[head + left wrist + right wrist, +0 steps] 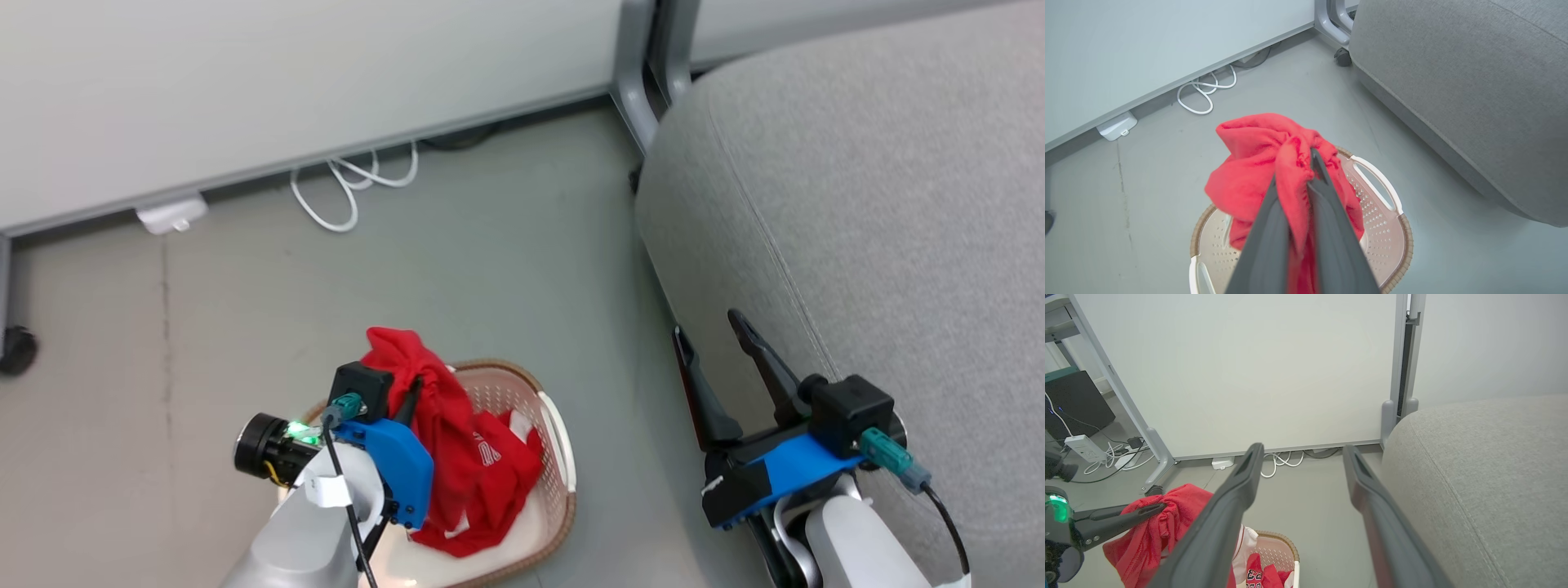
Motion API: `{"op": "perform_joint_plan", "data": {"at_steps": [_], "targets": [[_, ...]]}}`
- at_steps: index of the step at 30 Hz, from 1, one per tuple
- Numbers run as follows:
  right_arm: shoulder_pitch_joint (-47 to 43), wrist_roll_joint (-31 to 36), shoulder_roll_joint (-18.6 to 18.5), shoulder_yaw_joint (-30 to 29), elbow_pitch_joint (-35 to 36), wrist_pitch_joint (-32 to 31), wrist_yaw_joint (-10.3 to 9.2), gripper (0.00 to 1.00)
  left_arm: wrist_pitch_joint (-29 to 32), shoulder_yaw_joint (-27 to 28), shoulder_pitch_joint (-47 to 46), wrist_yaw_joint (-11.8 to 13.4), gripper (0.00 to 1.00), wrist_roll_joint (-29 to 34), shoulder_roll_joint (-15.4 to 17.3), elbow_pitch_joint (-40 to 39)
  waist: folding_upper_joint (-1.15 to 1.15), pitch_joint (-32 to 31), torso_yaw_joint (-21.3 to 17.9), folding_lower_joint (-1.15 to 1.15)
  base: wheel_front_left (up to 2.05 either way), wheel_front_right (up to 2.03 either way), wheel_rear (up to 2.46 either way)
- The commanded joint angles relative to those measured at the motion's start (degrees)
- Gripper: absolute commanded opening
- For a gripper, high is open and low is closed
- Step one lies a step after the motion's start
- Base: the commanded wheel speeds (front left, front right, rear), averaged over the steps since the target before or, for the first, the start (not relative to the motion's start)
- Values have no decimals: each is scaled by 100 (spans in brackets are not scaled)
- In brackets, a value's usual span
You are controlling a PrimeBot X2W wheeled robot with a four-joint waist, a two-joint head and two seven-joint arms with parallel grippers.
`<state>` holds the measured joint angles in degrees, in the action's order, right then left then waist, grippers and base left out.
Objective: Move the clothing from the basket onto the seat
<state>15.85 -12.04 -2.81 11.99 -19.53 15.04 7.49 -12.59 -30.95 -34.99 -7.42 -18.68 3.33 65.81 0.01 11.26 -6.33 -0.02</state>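
Bright, even, diffuse light, soft faint shadows, no glare; head view sharp, wrist views bow at edges, left gripper (1294, 167) blurred near the lens.

The basket (500, 367) sits on the floor (506, 245), left of the sofa (882, 204) (a strip of floor between them). In it lies clothing (465, 457), one piece held above it in the left tool (1295, 173). The right tool (707, 322) hangs beside the sofa's edge; a cable (351, 184) lies behind.

Bare grey floor (506, 269) open between the basket (565, 461) and the sofa (857, 204), sofa's rounded flank close by the wide-spread right gripper (706, 322), red clothing (441, 425) heaped across the basket mouth, white partition (286, 82), its post (633, 90) and a looped cable (354, 214) bounding the far side
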Motion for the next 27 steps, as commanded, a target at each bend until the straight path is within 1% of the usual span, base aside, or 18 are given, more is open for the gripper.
{"op": "perform_joint_plan", "data": {"at_steps": [1,8,14,19,27], "targets": [[-107,47,-14,-20,-36,20,1,100,-40,-105,67,-5,0,-62,1,-99,-1,-346,259,2,0,0,0],[-379,1,-14,-54,-78,-28,1,100,-87,-546,-61,-6,0,-415,-32,-547,-1,-768,441,2,0,0,0],[-522,-14,-14,-46,-41,-90,1,100,-61,-838,-217,-6,0,-762,-43,-1001,-1,-952,524,2,0,0,0],[-611,-48,-14,17,-14,-166,1,100,104,-1122,-400,-7,0,-1235,-44,-1504,-1,-1081,513,2,0,0,0],[-690,-57,-14,100,36,-219,1,100,326,-1470,-784,-7,0,-1702,-43,-2083,-1,-1177,471,2,0,0,0]]}}
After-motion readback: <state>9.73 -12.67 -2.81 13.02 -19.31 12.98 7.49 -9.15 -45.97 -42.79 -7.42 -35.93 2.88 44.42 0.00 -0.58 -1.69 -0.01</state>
